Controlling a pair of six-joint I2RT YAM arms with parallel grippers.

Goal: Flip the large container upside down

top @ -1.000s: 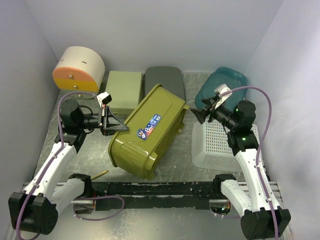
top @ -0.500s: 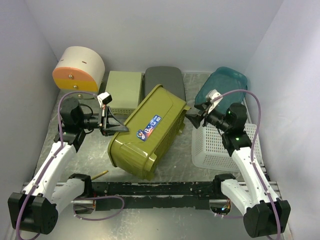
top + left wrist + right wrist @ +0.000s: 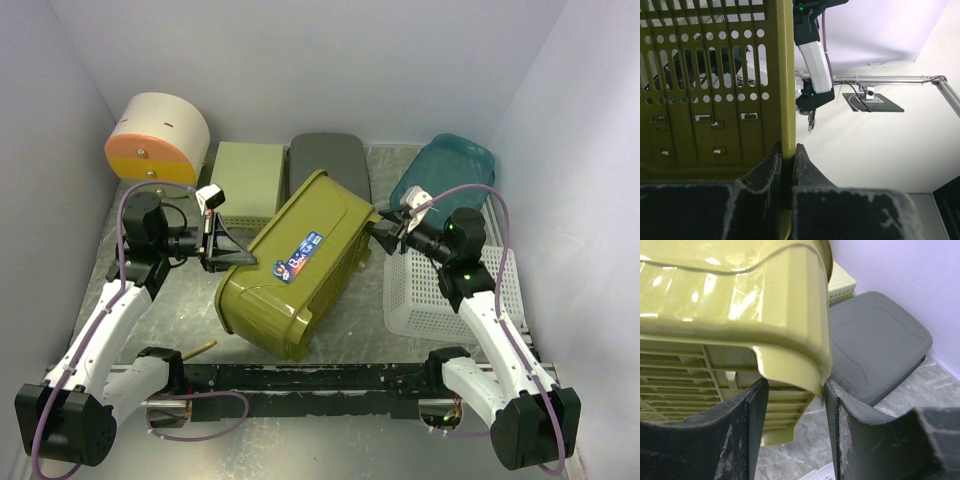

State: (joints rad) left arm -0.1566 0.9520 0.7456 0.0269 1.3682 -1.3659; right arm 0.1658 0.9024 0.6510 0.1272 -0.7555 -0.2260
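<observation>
The large olive-green container (image 3: 300, 260) lies tilted on its side in the middle of the table, with a sticker on its upper face. My left gripper (image 3: 238, 257) is shut on its thin rim at the left; in the left wrist view the rim (image 3: 786, 75) runs up from between the fingertips of that gripper (image 3: 788, 147). My right gripper (image 3: 381, 236) is open at the container's far right corner. In the right wrist view the rounded corner of the rim (image 3: 790, 365) sits between the spread fingers of that gripper (image 3: 795, 385).
Along the back stand a cream and orange cylinder (image 3: 157, 140), a pale green box (image 3: 245, 180), a grey bin (image 3: 330, 165) and a teal bin (image 3: 445, 170). A white slotted basket (image 3: 435, 295) stands under the right arm. A small wooden stick (image 3: 200, 347) lies near the front left.
My right gripper has moved left from above the white basket to the container's right corner. The left gripper and the container have hardly moved.
</observation>
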